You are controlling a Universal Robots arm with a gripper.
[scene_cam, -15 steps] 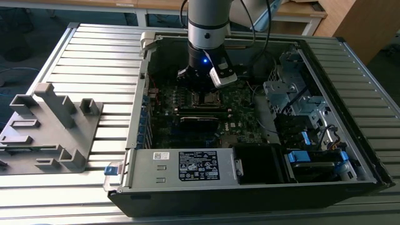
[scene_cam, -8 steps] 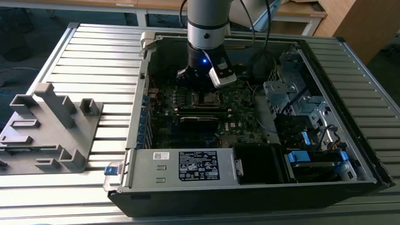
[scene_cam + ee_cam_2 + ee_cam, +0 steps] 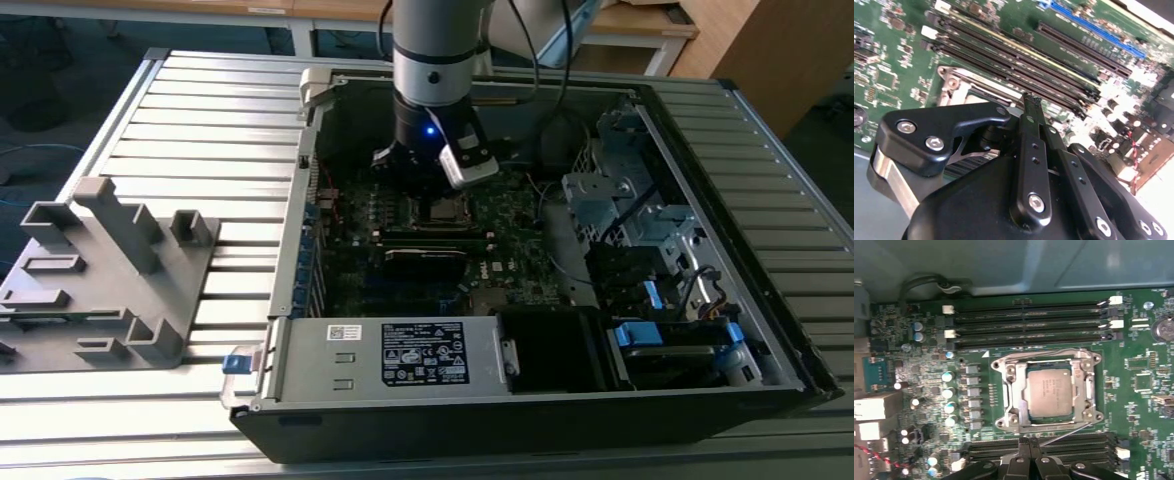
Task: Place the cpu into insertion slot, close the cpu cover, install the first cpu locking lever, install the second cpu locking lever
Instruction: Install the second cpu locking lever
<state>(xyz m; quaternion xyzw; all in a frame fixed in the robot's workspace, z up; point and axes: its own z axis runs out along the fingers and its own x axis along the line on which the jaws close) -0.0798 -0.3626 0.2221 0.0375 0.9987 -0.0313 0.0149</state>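
In the first wrist view the cpu (image 3: 1048, 390), a dull grey square, lies in the insertion slot (image 3: 1004, 422) on the green board. The silver cpu cover (image 3: 1015, 390) lies flat around it, its cut-out showing the chip's top. A thin locking lever (image 3: 1070, 431) slants out from the socket's edge towards my fingertips. My gripper (image 3: 1029, 442) hovers just beside that edge, shut with nothing between the fingers; in the second wrist view the gripper (image 3: 1031, 100) shows its black fingers pressed together over the socket frame (image 3: 966, 82). In the exterior view the gripper (image 3: 430, 188) hangs inside the case, just above the socket (image 3: 441, 211).
Long black memory slots (image 3: 1029, 320) run on both sides of the socket. The open computer case (image 3: 300, 200) holds a power supply (image 3: 387, 355) at the front and drive cages (image 3: 627, 210) on the exterior view's right. A grey plastic fixture (image 3: 107, 270) stands on the slatted table.
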